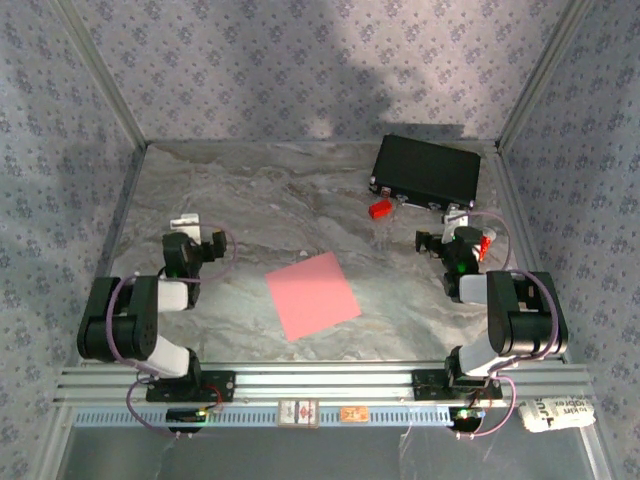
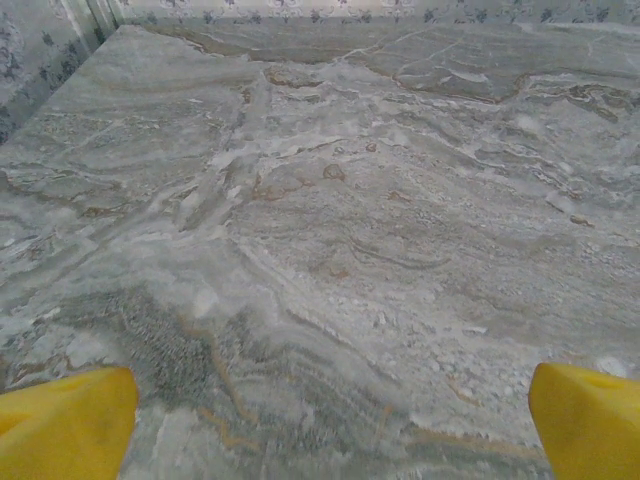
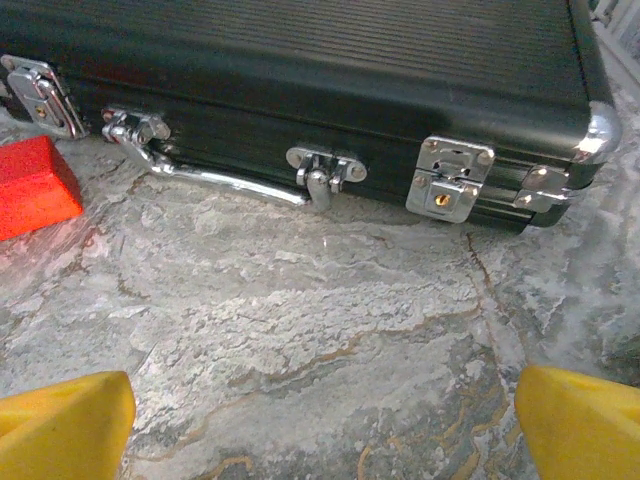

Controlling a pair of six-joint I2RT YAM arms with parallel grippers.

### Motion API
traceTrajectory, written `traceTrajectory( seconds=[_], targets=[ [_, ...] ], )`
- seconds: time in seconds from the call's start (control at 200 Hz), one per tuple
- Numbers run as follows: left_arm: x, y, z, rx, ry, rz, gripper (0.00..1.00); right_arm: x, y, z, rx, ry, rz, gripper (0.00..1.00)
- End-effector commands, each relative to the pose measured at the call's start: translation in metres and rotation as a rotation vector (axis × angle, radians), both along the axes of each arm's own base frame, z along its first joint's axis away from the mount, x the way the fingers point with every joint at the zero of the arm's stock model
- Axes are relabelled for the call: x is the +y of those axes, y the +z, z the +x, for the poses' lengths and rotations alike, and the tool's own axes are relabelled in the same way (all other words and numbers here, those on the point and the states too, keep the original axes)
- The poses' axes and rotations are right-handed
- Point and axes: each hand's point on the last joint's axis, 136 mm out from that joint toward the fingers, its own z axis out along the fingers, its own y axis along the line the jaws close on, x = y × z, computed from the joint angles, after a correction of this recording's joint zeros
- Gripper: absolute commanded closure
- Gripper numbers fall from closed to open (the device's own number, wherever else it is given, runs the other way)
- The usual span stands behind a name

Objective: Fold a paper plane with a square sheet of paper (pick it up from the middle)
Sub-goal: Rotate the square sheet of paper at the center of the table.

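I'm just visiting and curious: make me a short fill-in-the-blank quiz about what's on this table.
The square sheet of paper lies ____, not yet folded.
The right gripper faces a ____ case with metal latches.
Beside the case sits a small ____ block.
The left gripper hovers ____, holding nothing.
Missing: flat; black; red; open.

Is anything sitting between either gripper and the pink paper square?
Nothing visible. The flat salmon-pink square sheet of paper lies on bare marble table between the open left gripper and open right gripper. The black hard case and small red block sit beyond the right gripper, off both paths.
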Motion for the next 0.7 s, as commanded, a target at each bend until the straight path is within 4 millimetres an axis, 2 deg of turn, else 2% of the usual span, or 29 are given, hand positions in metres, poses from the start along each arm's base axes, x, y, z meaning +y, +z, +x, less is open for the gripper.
traceTrajectory(
  seconds=[0.0,0.095,0.19,0.285,0.32,0.34,0.4,0.465,0.58,0.7],
  targets=[
    [0.002,0.034,-0.002,-0.084,0.022,-0.005,0.0,0.007,0.024,0.008,0.006,0.043,0.002,0.01],
    [0.011,0.043,-0.009,-0.029,0.089,-0.041,0.0,0.011,0.042,0.006,0.046,0.055,0.04,0.01],
    [0.015,0.056,-0.021,-0.051,0.144,-0.126,0.0,0.017,0.07,-0.003,0.041,0.032,0.136,0.01],
    [0.014,0.072,-0.04,-0.11,0.162,-0.205,0.0,0.011,0.087,-0.018,0.162,-0.107,0.297,0.01],
    [0.017,0.079,-0.049,-0.144,0.192,-0.257,0.0,0.015,0.087,-0.026,0.225,-0.112,0.36,0.01],
    [0.02,0.083,-0.054,-0.162,0.215,-0.294,0.0,0.022,0.088,-0.028,0.249,-0.083,0.401,0.01],
    [0.022,0.092,-0.064,-0.162,0.236,-0.377,0.0,0.06,0.093,-0.037,0.322,0.092,0.55,0.01],
    [0.01,0.099,-0.07,-0.093,0.176,-0.422,0.0,0.09,0.095,-0.048,0.391,0.194,0.631,0.01],
    [-0.019,0.093,-0.076,0.069,0.067,-0.518,0.0,0.135,0.084,-0.069,0.484,0.289,0.633,0.01],
    [-0.045,0.079,-0.082,0.234,-0.01,-0.62,0.0,0.169,0.066,-0.085,0.545,0.296,0.56,0.01]
  ],
)
